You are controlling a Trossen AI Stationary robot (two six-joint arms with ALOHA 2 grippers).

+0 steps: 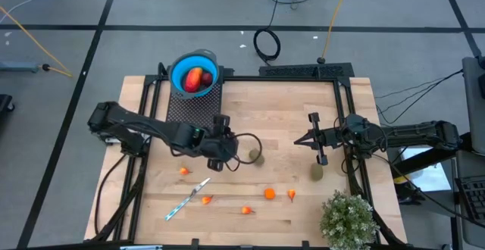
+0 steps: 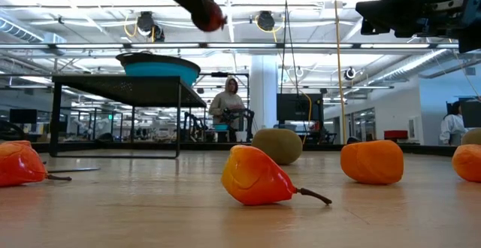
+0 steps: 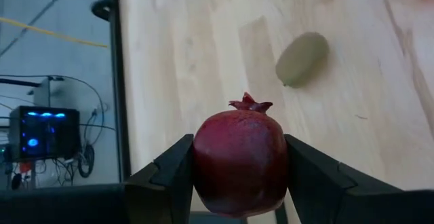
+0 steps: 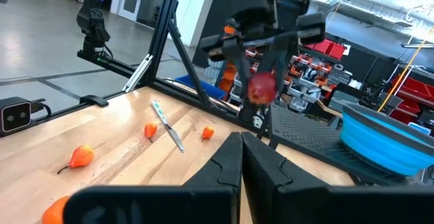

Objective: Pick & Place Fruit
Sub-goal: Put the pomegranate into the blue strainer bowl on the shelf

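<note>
Pomegranate (image 3: 239, 157), dark red with its little crown showing, sits clamped between the two fingers of the left gripper (image 1: 220, 161), which grips it on both flanks at its widest part. In the high view this is just left of the frame's centre, over bare wood; in the low view the fruit hangs near the top of the frame, well clear of the table (image 1: 288, 121).

The step in hand looks like the carry to the blue bowl (image 1: 195, 73), which stands on a black mesh stand (image 1: 194, 107) in the upper left of the high view and already holds red-orange fruit (image 1: 197, 78). To do it well, keep the squeeze steady (a round, smooth toy can roll out of flat pads), hold the height so the fruit clears the raised rim, and let go only once it is squarely over the bowl's opening, low enough not to bounce out.

An olive-brown oval (image 1: 255, 155) lies just right of the left gripper; small orange pieces (image 1: 269, 194) and a silver-blue stick (image 1: 188, 199) lie lower in the frame.

The left arm reaches from the left edge, bent at the elbow, wrist turned down. The right gripper (image 1: 315, 139) waits right of centre, fingers pressed together on nothing, arm stretched in from the right edge.
</note>
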